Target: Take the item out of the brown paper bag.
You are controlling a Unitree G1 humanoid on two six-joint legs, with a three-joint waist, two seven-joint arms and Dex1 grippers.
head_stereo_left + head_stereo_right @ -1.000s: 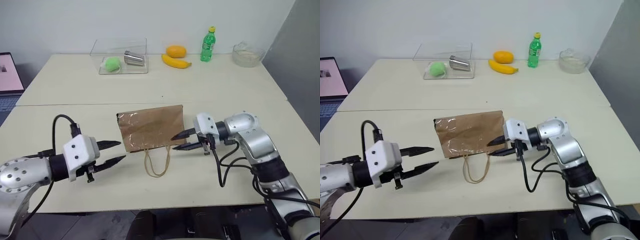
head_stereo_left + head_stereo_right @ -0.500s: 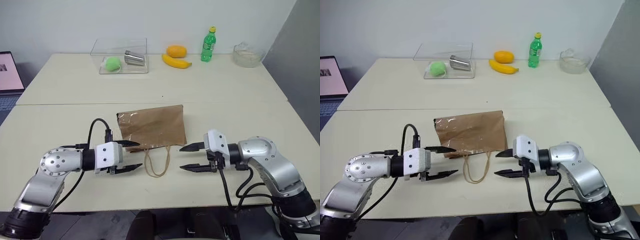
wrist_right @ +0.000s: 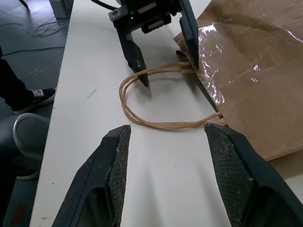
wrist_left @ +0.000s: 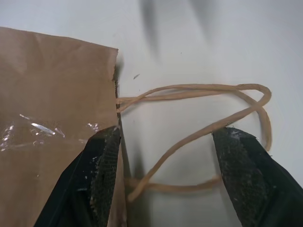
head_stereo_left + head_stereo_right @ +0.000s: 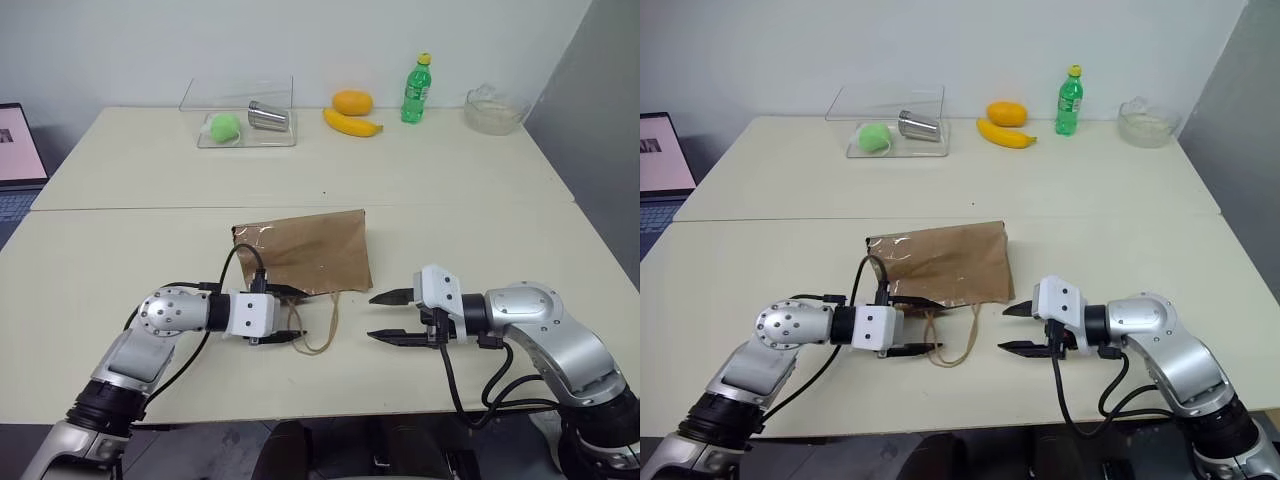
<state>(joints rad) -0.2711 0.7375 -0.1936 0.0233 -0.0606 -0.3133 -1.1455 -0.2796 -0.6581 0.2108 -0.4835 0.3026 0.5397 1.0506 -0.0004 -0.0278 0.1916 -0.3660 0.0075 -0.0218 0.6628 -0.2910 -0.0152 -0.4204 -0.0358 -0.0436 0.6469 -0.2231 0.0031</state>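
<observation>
The brown paper bag (image 5: 305, 252) lies flat on the near table, its tan cord handles (image 5: 318, 325) trailing toward me. The item is in plain view. My left gripper (image 5: 300, 315) is open at the bag's near left corner. In the left wrist view one finger (image 4: 104, 175) rests at the bag's edge (image 4: 52, 94) and the handle loops (image 4: 213, 90) lie between the fingers. My right gripper (image 5: 371, 317) stands open just right of the handles, apart from the bag, with nothing held. The right wrist view looks past its fingers (image 3: 113, 175) at the handles (image 3: 156, 124) and the left gripper (image 3: 169, 71).
On the far table stand a clear box (image 5: 240, 112) holding a green ball and a metal cup, a banana (image 5: 350, 123), an orange (image 5: 352, 102), a green soda bottle (image 5: 415, 90) and a glass bowl (image 5: 495, 110). A laptop (image 5: 18, 145) sits at far left.
My left gripper moved right to the bag's corner and handles and opened wider. My right gripper drew back from the bag's edge toward me and opened wider.
</observation>
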